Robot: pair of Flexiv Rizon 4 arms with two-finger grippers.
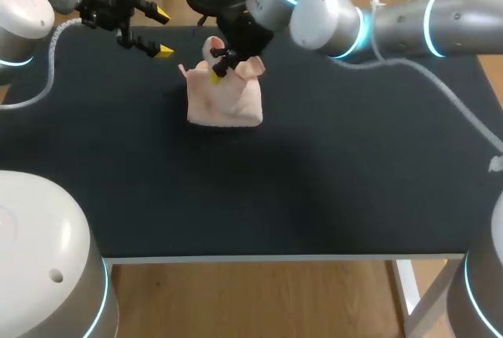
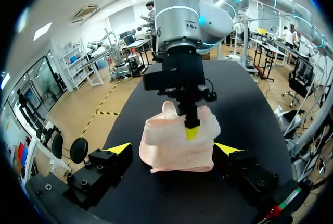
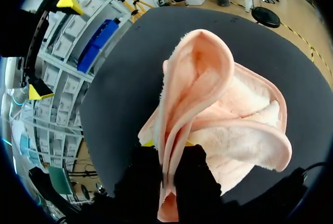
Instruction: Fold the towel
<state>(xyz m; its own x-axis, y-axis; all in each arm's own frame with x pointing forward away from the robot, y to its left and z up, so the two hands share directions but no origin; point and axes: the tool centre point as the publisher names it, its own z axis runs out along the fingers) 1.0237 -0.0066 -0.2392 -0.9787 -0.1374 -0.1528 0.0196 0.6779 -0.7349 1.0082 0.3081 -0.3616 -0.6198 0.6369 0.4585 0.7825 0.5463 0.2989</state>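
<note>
A pale pink towel (image 1: 225,99) lies bunched and partly folded on the black table (image 1: 314,181), toward its far middle. My right gripper (image 1: 220,69) is above the towel's far edge, shut on a raised fold of it. In the right wrist view the pinched fold (image 3: 182,109) rises from between the fingers. My left gripper (image 1: 159,33) hovers at the far left of the table, open and empty, well apart from the towel. In the left wrist view the towel (image 2: 179,143) lies ahead of the open left gripper (image 2: 177,151), with the right gripper (image 2: 191,129) on top of it.
The towel is the only loose thing on the black table top. The table's near edge (image 1: 283,259) runs across the front. My right arm (image 1: 393,20) spans the far right part of the table.
</note>
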